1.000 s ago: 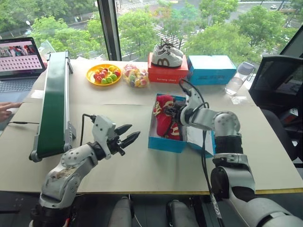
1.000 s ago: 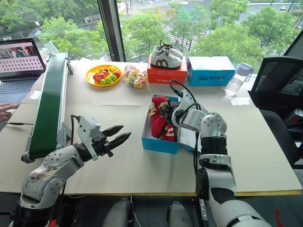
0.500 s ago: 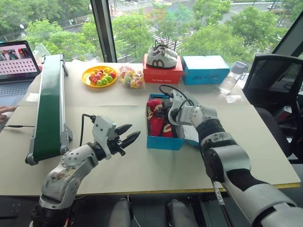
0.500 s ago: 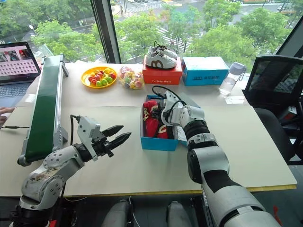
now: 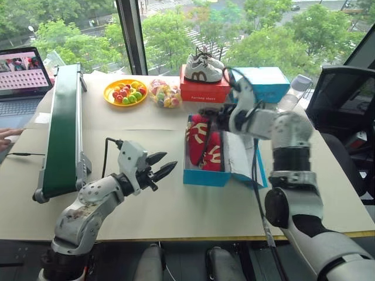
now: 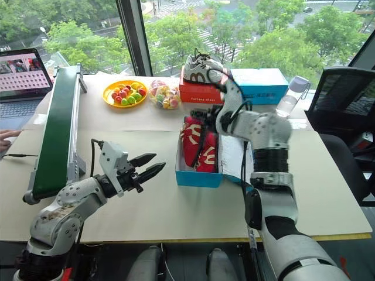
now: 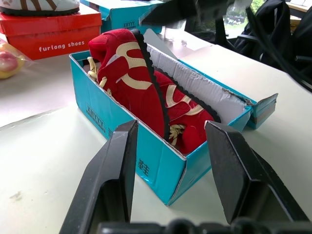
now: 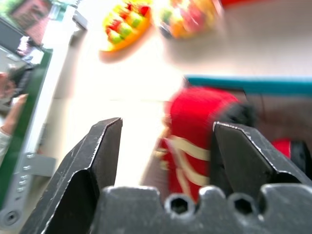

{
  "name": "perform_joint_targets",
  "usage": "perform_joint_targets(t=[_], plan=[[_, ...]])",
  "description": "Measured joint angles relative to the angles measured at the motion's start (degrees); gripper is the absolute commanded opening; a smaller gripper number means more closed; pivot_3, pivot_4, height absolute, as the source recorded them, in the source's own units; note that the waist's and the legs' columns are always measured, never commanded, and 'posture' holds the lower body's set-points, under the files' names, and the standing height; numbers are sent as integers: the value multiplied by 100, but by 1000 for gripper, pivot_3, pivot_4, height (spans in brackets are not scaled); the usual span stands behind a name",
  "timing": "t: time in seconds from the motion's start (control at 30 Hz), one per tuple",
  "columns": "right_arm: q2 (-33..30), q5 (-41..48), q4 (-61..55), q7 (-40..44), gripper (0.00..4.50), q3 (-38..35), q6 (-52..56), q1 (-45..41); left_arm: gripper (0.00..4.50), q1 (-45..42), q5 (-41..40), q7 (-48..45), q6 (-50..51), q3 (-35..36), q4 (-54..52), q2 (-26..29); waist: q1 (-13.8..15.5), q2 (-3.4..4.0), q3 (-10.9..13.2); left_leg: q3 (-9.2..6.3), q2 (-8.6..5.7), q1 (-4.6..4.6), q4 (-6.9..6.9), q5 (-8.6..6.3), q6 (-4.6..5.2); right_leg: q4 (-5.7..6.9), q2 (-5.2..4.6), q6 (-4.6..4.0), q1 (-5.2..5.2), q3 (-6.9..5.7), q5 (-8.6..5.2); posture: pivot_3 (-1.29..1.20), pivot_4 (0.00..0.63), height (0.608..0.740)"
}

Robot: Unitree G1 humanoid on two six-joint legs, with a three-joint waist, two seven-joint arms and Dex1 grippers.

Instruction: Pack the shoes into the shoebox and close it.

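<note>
Hovering right gripper [image 8: 165, 146], fingers spread, above shoes [image 5: 204, 142] in shoebox [image 5: 202, 175]

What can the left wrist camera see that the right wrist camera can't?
Left wrist view's extras: the red cardboard box lettered "furlong shoes", the white sneaker on top of it, and the open flap lid of the bright blue cardboard shoebox. Right wrist view's extras: the yellow plate of small colourful round pieces, the green conveyor belt and a person's hand. Both share the small red fabric shoes inside that shoebox, framed by open black fingers: the left gripper in one, the right gripper in the other.
</note>
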Motion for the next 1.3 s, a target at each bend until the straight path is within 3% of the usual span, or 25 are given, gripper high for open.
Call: perform_joint_targets(t=[0.23, 0.27, 0.37, 0.47, 0.57, 0.87, 1.0, 1.3], plan=[[-165, 405, -1107, -104, 1254, -423, 1084, 844, 2332, -108, 0, -140, 0, -34, 144, 6, 21, 0, 0, 1, 2, 1, 18, 1, -1, -2, 0, 0, 5, 2, 2, 0, 150, 739], [-183, 374, -1154, -133, 682, -427, 1084, 882, 2332, -109, 0, -149, 0, -37, 181, 6, 17, 0, 0, 1, 2, 2, 19, 1, -1, 0, 0, -1, 5, 2, 2, 0, 150, 739], [-170, 216, -1180, -151, 70, -291, 883, 882, 2332, -144, 2, -175, 0, -94, 218, -2, -15, 0, 0, 3, 8, 4, 17, 1, 0, 0, 6, -3, 2, 7, 2, 0, 150, 739], [5, -480, -760, 104, 24, 552, -304, 778, 2332, -170, 1, -194, 1, -115, 230, -15, -81, 1, 0, 3, 14, 7, 17, 1, 0, 1, 19, -3, 1, 16, 1, 0, 150, 739], [214, -1261, 488, 513, 24, 1308, -1733, 348, 2332, -193, -2, -198, 9, -142, 236, -27, -115, 1, 0, 3, 15, 7, 19, 1, 0, 2, 22, -3, 2, 17, 2, 0, 150, 739], [481, -2738, 4249, 1260, 24, 1836, -4927, -673, 2332, -76, -28, -122, 139, -76, 159, -18, -49, 0, 0, 4, 15, 4, 11, 1, -2, -3, 22, -2, 0, 16, 2, 0, 150, 739], [510, -3215, 5188, 1293, 24, 1900, -5834, -923, 2332, 32, -74, -34, 225, 0, -53, -11, -66, 1, 0, 4, 18, 9, 12, 1, -2, 1, 22, -4, 3, 16, 2, 0, 150, 739], [666, -3505, 5949, 1378, 24, 1727, -6397, -1095, 2332, 111, -90, 86, 269, 33, -180, -10, -85, 1, -1, 4, 19, 29, 11, 3, -6, 5, 23, -9, 17, 16, 5, 0, 150, 739]])
